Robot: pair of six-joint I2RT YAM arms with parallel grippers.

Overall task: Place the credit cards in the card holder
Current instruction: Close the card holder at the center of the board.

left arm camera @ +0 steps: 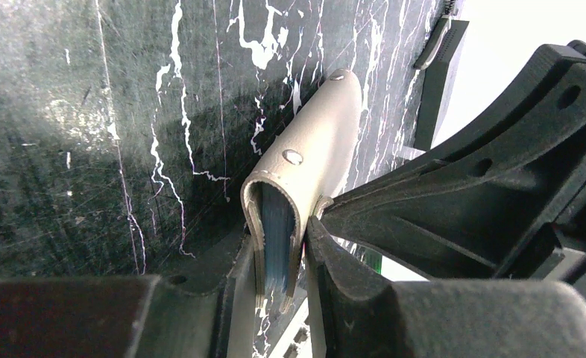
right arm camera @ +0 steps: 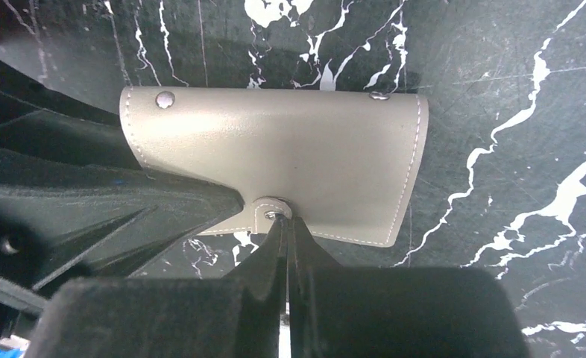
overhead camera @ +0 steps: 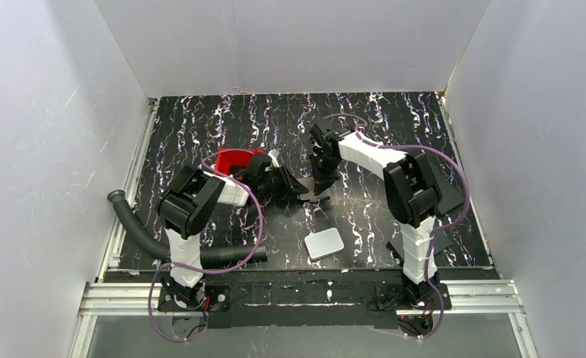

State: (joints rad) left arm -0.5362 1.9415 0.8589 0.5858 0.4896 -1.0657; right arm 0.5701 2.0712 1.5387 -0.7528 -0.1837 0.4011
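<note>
– Card holder (right arm camera: 275, 149), where's it at?

– Mid table (overhead camera: 394, 119), between both claws. Top cam barely shows it, arms in the way.

– L claw (left arm camera: 279, 257)?

– Clenched on the holder, one finger each side, holder roughly flat, broad face up. In the R wrist cam it comes in from 9 o'clock.

– Cards?

– Credit cards (left arm camera: 277, 231) are inside. Blue edges show in the open mouth, L wrist cam. Can't count 'em.

– R claw (right arm camera: 281, 224)?

– Fingers squeezed fully together, tips right at the snap tab on the holder's 6 o'clock edge in its own cam. Can't tell if it actually nips the tab. In the L wrist cam it reaches in from 3 o'clock, tip against the holder's side.

– Holder touching the table?

– Can't tell.

– Other stuff?

– Red tray (overhead camera: 230, 156) at 9 o'clock of the holder, just behind L claw. White rounded slab (overhead camera: 324, 244) at 6 o'clock, flat nr the front edge, well apart from both claws. Black ribbed hose (overhead camera: 137, 227) at 8 o'clock, by the L arm base.
</note>
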